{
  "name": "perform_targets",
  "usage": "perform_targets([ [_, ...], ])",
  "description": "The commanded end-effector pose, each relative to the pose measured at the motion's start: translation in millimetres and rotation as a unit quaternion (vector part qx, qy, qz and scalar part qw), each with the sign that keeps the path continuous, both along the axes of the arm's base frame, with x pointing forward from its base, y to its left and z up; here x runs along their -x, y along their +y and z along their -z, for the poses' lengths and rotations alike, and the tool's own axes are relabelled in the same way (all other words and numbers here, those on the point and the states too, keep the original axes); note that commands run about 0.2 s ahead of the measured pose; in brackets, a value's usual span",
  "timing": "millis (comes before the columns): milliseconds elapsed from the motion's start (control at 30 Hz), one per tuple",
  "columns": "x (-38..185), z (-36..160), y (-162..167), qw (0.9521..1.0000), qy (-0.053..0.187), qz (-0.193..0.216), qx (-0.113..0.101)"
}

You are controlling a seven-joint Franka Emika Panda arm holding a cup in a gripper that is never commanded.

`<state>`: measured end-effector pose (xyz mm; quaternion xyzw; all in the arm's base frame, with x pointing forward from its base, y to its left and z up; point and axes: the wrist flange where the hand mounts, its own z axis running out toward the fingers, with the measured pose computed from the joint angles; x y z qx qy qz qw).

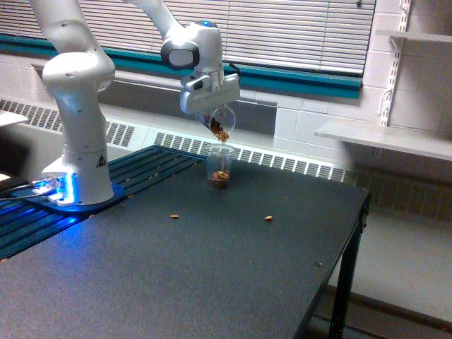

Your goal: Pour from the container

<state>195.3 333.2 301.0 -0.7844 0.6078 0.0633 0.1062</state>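
My white gripper (215, 111) is shut on the container (220, 124), a small clear cup tilted steeply with its rim pointing down. Brown pieces lie at its lower lip. Directly below it a taller clear tumbler (219, 167) stands upright on the dark table (233, 268), with brown pieces heaped in its lower half. The container's rim hangs a short way above the tumbler's mouth. The fingertips themselves are mostly hidden behind the cup.
Two spilled brown pieces lie on the table, one (174, 216) to the exterior view's left and one (268, 217) to the right. The arm's white base (78, 169) stands at the left. The table's edge (353, 233) drops off at the right.
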Motion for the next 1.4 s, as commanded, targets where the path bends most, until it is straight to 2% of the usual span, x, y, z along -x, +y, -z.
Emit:
perform_targets([
  [33, -2.3, 0.0, 1.0, 0.9999, -0.001, -0.007, -0.008],
  [1400, -9.9, 10.2, -3.9, 0.9983, 0.016, -0.018, -0.053],
])
